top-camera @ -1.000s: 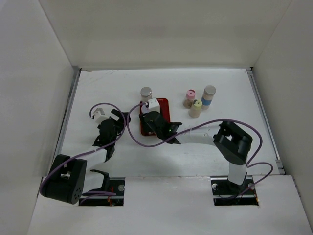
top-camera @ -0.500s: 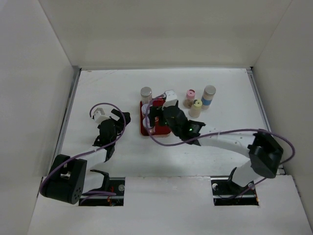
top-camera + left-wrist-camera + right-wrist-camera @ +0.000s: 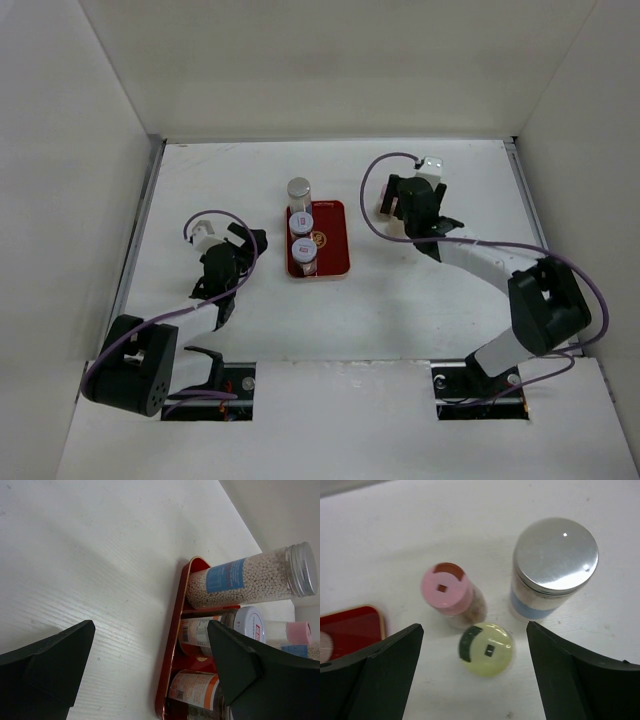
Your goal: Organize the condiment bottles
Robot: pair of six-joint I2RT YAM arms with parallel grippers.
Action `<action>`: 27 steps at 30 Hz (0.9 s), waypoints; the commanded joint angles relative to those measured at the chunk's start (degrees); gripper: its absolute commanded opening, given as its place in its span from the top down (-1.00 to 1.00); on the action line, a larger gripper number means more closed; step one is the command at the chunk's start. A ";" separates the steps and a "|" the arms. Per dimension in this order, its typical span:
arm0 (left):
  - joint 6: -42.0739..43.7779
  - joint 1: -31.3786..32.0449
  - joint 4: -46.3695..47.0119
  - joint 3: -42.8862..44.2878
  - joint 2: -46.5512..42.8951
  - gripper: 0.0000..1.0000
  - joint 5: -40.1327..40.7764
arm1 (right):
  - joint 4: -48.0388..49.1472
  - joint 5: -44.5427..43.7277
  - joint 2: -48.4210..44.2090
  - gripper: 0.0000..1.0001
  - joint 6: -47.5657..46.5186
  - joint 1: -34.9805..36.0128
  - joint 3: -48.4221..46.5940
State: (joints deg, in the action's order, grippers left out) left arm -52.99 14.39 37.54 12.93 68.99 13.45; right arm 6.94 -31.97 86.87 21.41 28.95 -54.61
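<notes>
Blue-labelled silver-capped bottle [image 3: 250, 577] | print unreadable | left claw [image 3: 150, 627] spread | right claw [image 3: 475, 626] spread

A bottle row [image 3: 302, 223] fills the left side of the tray [image 3: 336, 240]; its right side is bare. Right of the tray, the pink bottle [image 3: 447, 587], yellow bottle [image 3: 486, 648] and grey bottle [image 3: 555, 555] crowd together.

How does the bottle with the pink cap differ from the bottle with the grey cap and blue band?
The pink-capped bottle looks narrower than the grey-capped bottle. The pink cap has an open cut-out at its edge; the grey cap is plain and smooth. The grey-capped bottle shows a blue band, the pink-capped bottle a brownish body. Both stand upright on the table, outside the red tray.
</notes>
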 commanded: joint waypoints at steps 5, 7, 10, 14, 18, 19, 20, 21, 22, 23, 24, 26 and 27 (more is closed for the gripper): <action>-0.18 0.24 2.71 0.17 -0.35 -1.00 -0.01 | -0.44 1.55 6.02 -0.73 1.35 -2.63 -3.40; -0.18 0.24 2.71 0.25 0.26 -1.00 0.52 | -0.26 2.87 7.26 -0.62 2.40 -3.33 -3.84; -0.18 0.24 2.71 0.34 0.01 -1.00 -0.36 | 1.14 3.67 8.05 -0.22 2.76 -3.86 -3.58; -0.09 0.24 2.71 0.08 -0.09 -1.00 0.87 | 0.80 1.82 3.93 0.10 2.15 -2.37 -1.64; -0.18 0.33 2.71 0.34 0.00 -1.00 0.08 | 0.18 1.73 -0.29 0.12 1.00 2.37 -1.64; -0.18 0.41 2.80 0.34 0.00 -1.00 0.43 | 0.09 1.99 -0.65 0.11 0.92 3.69 -2.34; -0.18 0.50 2.80 0.52 0.52 -1.00 0.78 | 0.35 2.17 -0.56 0.11 0.83 4.92 -3.30; -0.18 0.50 2.80 0.69 1.23 -1.00 0.61 | 0.88 2.61 0.05 0.11 0.65 5.89 -4.53; -0.18 0.50 2.80 0.87 1.67 -1.00 0.26 | 1.58 3.22 1.18 0.10 0.48 6.68 -6.02; -0.27 0.50 2.80 0.87 1.50 -1.00 -0.35 | 2.80 3.92 2.76 0.10 0.13 7.21 -7.34; -0.27 0.50 2.80 0.70 0.89 -1.00 -0.36 | 3.86 4.80 4.52 0.10 -0.22 7.82 -8.83; -0.09 0.50 2.80 0.43 0.09 -1.00 0.60 | 5.18 5.77 7.86 0.09 -0.75 8.97 -12.00; -0.01 0.50 2.80 0.34 0.18 -1.00 1.22 | 5.71 5.95 9.62 0.09 -0.75 9.23 -13.75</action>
State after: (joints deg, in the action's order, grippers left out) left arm -52.99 14.70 37.63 12.93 70.19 13.54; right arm 6.92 -27.53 93.03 21.76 37.65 -63.31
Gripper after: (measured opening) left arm 0.997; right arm 0.571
